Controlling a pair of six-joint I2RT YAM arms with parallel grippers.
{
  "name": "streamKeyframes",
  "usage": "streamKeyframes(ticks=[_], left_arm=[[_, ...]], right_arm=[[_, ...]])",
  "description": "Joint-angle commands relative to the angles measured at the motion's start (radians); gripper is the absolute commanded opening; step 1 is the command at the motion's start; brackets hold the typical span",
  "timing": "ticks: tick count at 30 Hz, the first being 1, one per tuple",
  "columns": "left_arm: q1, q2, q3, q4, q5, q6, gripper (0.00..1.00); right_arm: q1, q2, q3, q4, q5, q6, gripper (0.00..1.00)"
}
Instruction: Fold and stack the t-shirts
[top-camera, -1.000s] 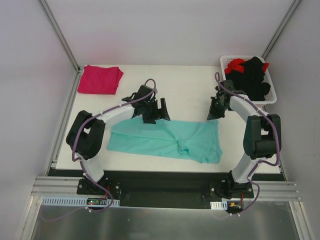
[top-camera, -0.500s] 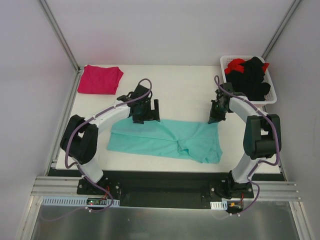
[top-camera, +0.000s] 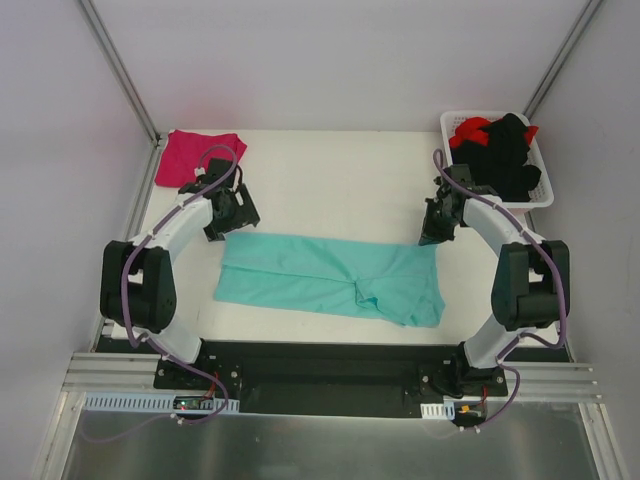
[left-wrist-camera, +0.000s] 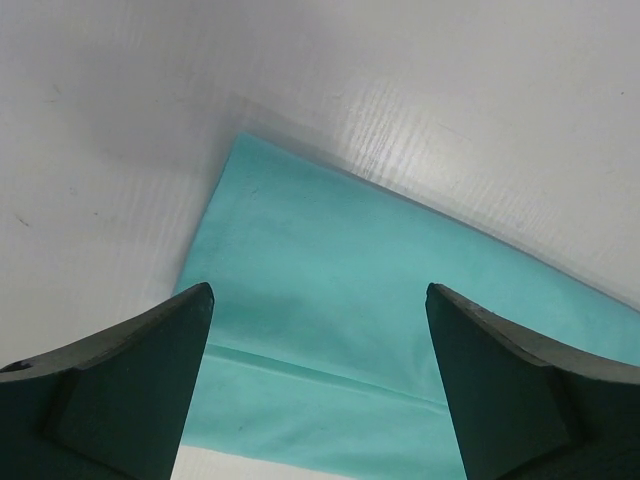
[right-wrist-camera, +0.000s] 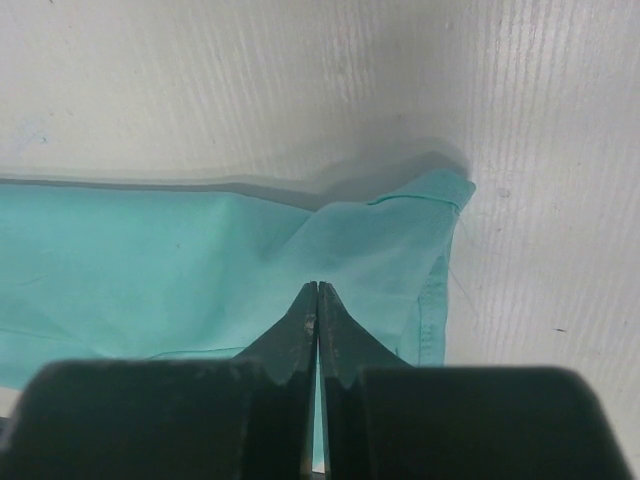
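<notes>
Two shirts lay on the table (top-camera: 350, 175). The teal shirt (top-camera: 330, 278) stretched across the middle of the frame as a long band. Its left half was flat and its lower right was rumpled, with a crease running down and one corner hanging lower than the rest. The pink shirt (top-camera: 200, 158) sat folded in the upper left corner, probably parked there as the base of the stack. The basket (top-camera: 546, 190) at the upper right held black and red clothes (top-camera: 505, 150), seemingly waiting their turn.

The left gripper (top-camera: 228, 212) hovered with its jaws spread wide by the teal shirt's upper left corner. In its wrist view that corner lay framed between the two fingers (left-wrist-camera: 140, 380), which suggested it was lining up to take hold there. The right gripper (top-camera: 432, 232) stood at the band's upper right corner with its jaws pressed together, tips over the hemmed edge. Whether it pinched any cloth could not be told. Placed at the two upper corners, the arms looked set for another fold.
</notes>
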Motion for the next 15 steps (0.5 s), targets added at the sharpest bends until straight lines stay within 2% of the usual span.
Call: streamKeyframes(ticks=[1,4,5,8,10,12,15], left_arm=[[-0.001,0.051,-0.002,-0.027,0.021,-0.014,0.86],[-0.001,0.077,-0.006,-0.016,0.022,-0.025,0.76],[-0.001,0.083,-0.006,-0.013,0.014,-0.025,0.68],[0.001,0.106,0.001,-0.013,-0.006,-0.028,0.57],[0.005,0.117,0.004,-0.013,-0.014,-0.037,0.45],[0.021,0.123,0.008,-0.013,0.0,-0.048,0.42],[0.048,0.136,0.01,-0.011,0.005,-0.06,0.23]], right_arm=[[-0.003,-0.051,-0.018,-0.025,0.001,-0.012,0.01],[-0.003,-0.054,-0.029,-0.021,-0.003,-0.01,0.01],[-0.001,-0.058,-0.033,-0.019,-0.003,-0.012,0.01],[-0.001,-0.063,-0.043,-0.016,-0.006,-0.01,0.01],[-0.001,-0.066,-0.046,-0.018,-0.007,-0.01,0.01],[-0.003,-0.068,-0.046,-0.018,-0.006,-0.01,0.01],[-0.003,-0.074,-0.052,-0.019,-0.01,-0.01,0.01]])
